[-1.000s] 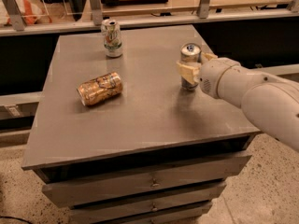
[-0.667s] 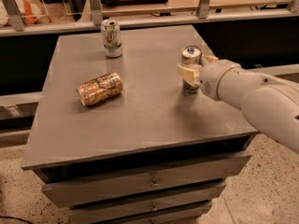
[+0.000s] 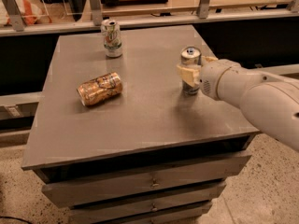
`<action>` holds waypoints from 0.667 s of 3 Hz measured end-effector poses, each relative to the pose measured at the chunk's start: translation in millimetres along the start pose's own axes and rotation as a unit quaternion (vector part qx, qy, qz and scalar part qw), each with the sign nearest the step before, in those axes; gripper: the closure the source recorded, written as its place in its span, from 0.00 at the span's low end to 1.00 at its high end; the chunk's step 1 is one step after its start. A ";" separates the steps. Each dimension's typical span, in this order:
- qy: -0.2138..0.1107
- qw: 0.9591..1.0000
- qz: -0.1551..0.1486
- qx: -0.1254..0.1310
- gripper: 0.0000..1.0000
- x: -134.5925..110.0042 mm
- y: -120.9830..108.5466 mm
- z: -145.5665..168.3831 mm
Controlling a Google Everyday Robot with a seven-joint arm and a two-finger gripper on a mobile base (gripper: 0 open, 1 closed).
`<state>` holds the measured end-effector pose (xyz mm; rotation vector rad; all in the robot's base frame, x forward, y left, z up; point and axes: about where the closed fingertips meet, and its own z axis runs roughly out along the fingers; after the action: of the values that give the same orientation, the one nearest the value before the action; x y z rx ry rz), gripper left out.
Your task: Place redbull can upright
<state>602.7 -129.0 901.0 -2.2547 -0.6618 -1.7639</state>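
Here, a flat grey table [image 3: 140,120] with a matte, slightly scuffed top stands over stacked grey drawer fronts [image 3: 140,185], and three metal cans rest on it. Farthest left lies the orange-gold can [image 3: 99,88], a wide cylinder with a mottled, shiny skin; it is on its side, its long axis running left to right and tilted a little toward the back. Just right of it and well behind, near the far edge, stands the white and green can [image 3: 111,38], upright, its silver top facing up. Well apart from both, toward the table's right side, stands the redbull can [image 3: 190,56], slimmer than the other two, silver and blue with a silver top; its long axis is vertical, the top pointing up and its base on the tabletop. The one gripper [image 3: 196,69] sits at the can's mid-height, reaching in from the right. Its pale beige, blocky fingers [image 3: 187,73] lie on either side of the can, one across the front and one behind, opening around it so that the can is not clasped. Behind the gripper a smooth, rounded white arm [image 3: 252,97] widens toward the right edge.
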 end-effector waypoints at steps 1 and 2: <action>0.000 1.000 -0.001 0.001 0.15 0.9 -1.4 0.5; 0.000 1.000 -0.002 0.002 0.00 2.0 -2.9 1.0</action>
<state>602.6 -125.6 902.3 -2.2513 -0.6690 -1.7636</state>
